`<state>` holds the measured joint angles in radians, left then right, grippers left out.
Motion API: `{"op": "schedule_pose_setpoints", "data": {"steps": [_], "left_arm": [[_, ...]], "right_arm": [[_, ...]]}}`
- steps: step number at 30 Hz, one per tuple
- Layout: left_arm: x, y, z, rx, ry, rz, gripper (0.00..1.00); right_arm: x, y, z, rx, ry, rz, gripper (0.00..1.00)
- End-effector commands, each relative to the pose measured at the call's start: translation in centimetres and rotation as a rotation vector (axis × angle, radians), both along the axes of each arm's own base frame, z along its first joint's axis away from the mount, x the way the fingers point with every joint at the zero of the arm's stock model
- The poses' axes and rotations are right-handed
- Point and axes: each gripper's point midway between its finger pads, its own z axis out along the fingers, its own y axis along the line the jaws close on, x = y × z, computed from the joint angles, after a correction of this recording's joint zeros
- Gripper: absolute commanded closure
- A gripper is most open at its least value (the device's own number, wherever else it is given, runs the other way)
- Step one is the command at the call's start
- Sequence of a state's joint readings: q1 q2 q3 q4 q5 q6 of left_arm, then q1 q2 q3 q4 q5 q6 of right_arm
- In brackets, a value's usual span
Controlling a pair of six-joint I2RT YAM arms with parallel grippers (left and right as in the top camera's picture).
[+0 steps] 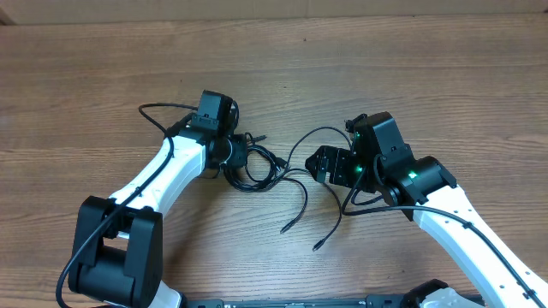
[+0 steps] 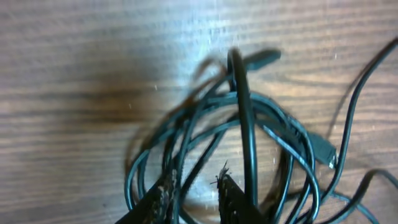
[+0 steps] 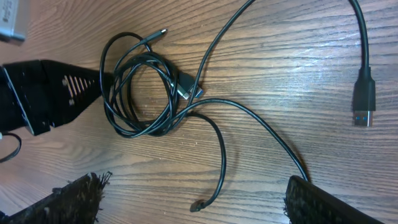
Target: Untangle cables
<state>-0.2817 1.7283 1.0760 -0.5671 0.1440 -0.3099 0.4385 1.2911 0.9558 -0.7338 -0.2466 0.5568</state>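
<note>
A: Any writing to read here?
B: None that I can make out.
A: Not on the cables [image 3: 140, 87]?
B: No letters, numbers or logo legible on them.
A: The plug [image 3: 364, 99]?
B: No mark to read on it.
A: And the table [image 1: 86, 68]?
B: Only wood grain, no print.

Overhead view: bright, even, diffuse light; wooden table [image 1: 445, 77] sharp throughout; short soft shadows beside arms and cables [image 1: 257, 171]; green indicator lights [image 1: 412, 177] glowed on right arm.
Left wrist view: dimmer, soft overall; dark shadow patch on wood at left, pale glare streak at top centre; nearest cable loop [image 2: 244, 112] blurred; left gripper's fingertips [image 2: 231, 198] dark, unfocused.
Right wrist view: crisp, warm; sheen on wood at upper right; right gripper's fingertips [image 3: 317, 202] blurred at bottom edge.
</note>
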Motion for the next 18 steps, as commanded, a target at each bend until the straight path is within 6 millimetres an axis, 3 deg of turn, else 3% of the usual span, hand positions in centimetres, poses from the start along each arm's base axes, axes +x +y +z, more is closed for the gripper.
{"op": "schedule_pose_setpoints", "data": {"steps": [1,18], "left_arm": [[1.1,-0.3,0.3,-0.001,-0.038,-0.016,0.75],[-1.3,0.2,-0.9,0.015,0.055,-0.016,0.77]], "right_arm": [[0.6,0.0,1.4,0.010,-0.047,-0.005,0.08],[0.8,0.1,1.6,0.016,-0.060,-0.005,0.07]]}}
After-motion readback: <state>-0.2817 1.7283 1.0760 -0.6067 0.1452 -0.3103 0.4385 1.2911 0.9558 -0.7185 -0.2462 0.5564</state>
